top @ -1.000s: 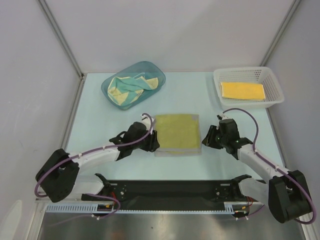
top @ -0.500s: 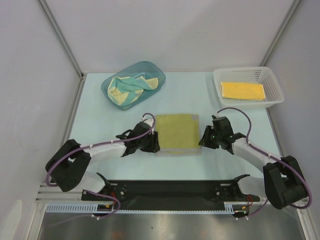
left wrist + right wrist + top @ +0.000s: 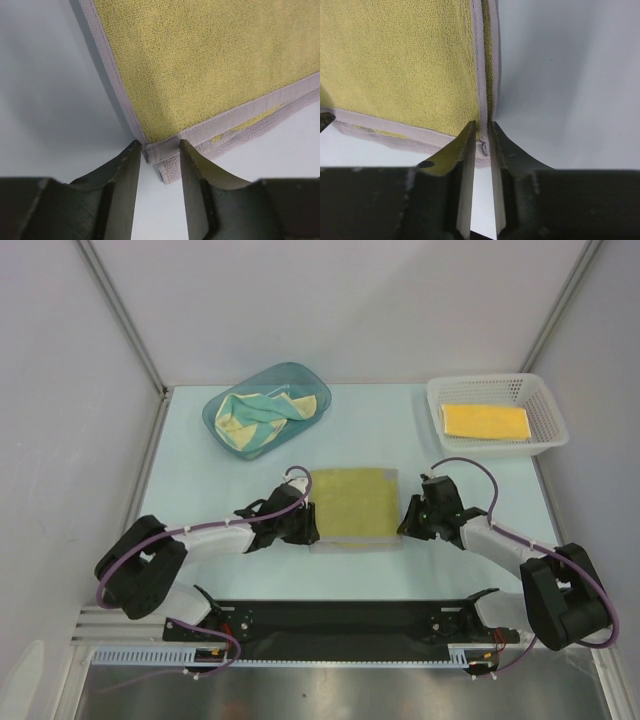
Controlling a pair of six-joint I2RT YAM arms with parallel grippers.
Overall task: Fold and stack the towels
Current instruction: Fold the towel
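Yellow towel (image 3: 485, 421) done; olive towel (image 3: 352, 505) mid-fold — right fingers (image 3: 462, 150) pinching its corner, left fingers (image 3: 125, 170) apart; tub towels (image 3: 262, 415) remain.

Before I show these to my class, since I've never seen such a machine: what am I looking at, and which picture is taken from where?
Two robot arms, the left arm and the right arm, are bolted at the near edge of a table. The wide picture comes from a fixed camera above; the two close-ups come from cameras on the wrists. An olive-yellow towel lies between the arms. The left gripper straddles one near corner, fingers apart; the right gripper pinches the other. A teal tub holds crumpled cream-and-teal cloths; a white basket holds a yellow towel.
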